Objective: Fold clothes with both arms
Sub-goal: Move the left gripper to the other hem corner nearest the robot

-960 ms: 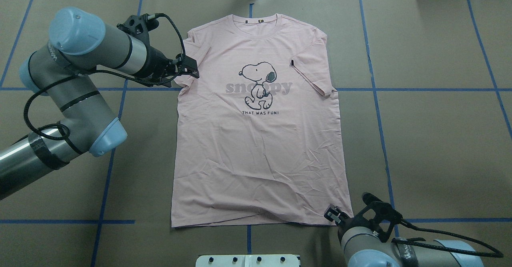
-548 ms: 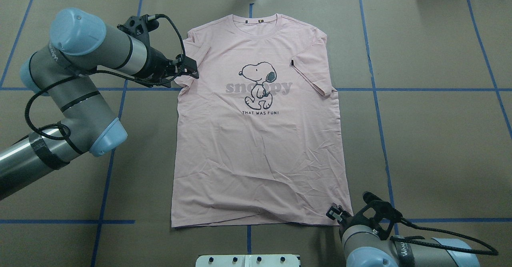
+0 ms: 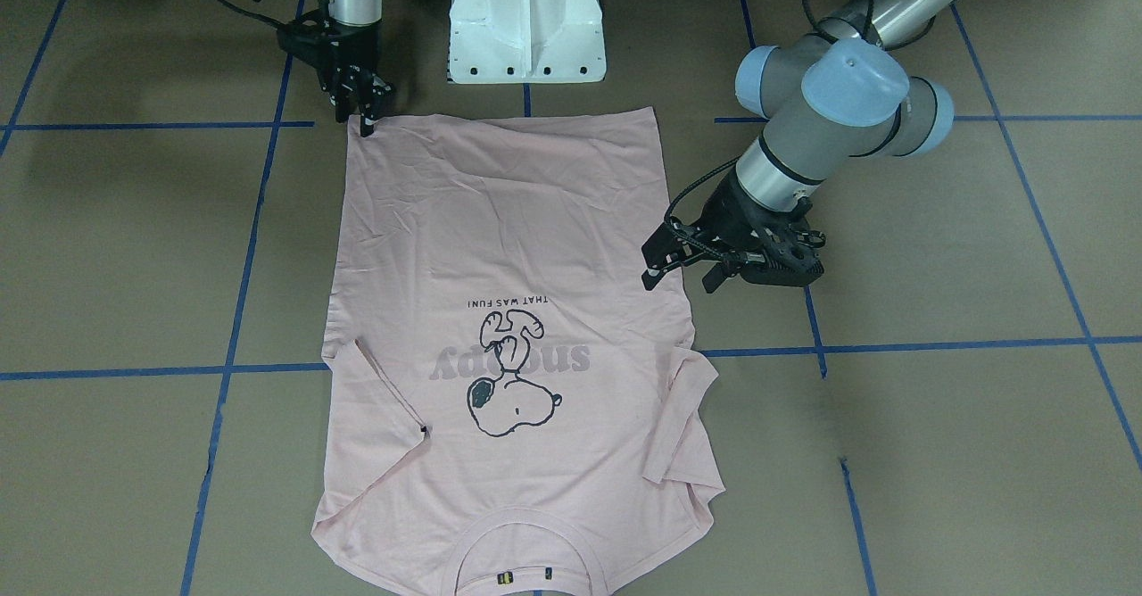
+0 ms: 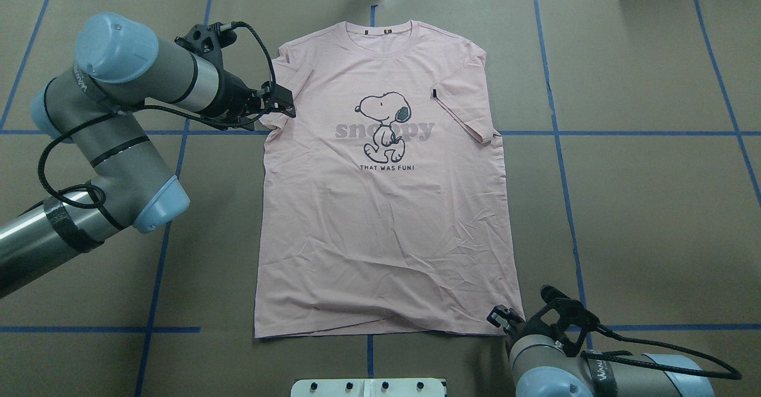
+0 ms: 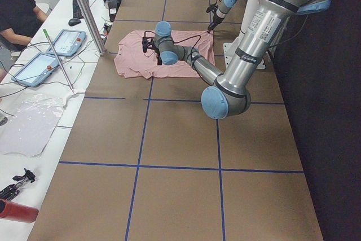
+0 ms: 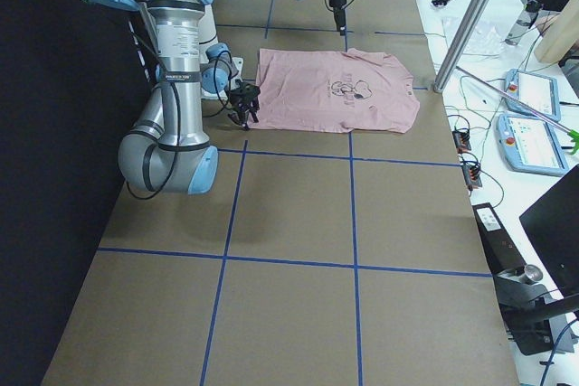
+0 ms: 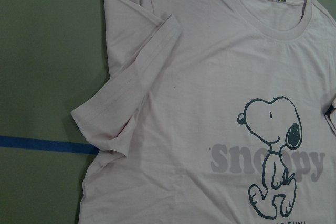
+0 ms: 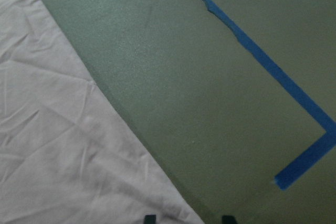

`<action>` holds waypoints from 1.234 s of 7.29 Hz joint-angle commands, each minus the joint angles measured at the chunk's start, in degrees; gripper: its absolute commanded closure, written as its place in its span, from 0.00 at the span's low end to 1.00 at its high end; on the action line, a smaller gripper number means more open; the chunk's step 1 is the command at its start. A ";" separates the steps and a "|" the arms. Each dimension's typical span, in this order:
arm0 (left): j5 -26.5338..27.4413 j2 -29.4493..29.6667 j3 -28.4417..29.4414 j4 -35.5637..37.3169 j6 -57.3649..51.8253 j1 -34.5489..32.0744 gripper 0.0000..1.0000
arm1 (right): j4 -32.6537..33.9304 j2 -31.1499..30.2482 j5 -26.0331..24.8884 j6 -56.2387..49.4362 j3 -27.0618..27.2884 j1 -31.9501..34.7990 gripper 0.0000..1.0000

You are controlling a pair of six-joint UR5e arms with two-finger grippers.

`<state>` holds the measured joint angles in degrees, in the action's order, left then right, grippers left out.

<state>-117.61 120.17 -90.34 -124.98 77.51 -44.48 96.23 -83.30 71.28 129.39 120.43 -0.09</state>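
The pale pink T-shirt point(image 4: 386, 219) lies flat on the brown tabletop point(image 4: 642, 207), print up, with its collar point(image 4: 379, 37) at the far side from the robot and its hem toward the robot's base. Both short sleeves are folded in over the body.

The left arm point(image 4: 137, 76) comes in low from the side, its elbow sharply bent and its forearm nearly level, the wrist pointing steeply down at the shirt. The left pincer point(image 3: 680, 282) hangs over the shirt's side edge just below the folded left sleeve point(image 7: 131, 103), fingers spread apart and gripping nothing.

The right arm point(image 4: 559, 373) reaches forward close to the base, its wrist tipped steeply down. The right pincer point(image 3: 361, 119) stands at the hem corner on the robot's right. Its fingertips point(image 8: 149, 219) are parted, one over the cloth and the other over bare tabletop.
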 commanded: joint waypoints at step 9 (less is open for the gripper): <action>22.58 -6.23 -22.27 25.26 18.84 18.15 0.06 | 0.36 0.15 0.18 -0.90 6.05 0.17 1.00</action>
<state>-100.16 117.23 -104.53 -108.09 90.21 -33.11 96.59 -83.34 71.39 128.62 125.95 -0.12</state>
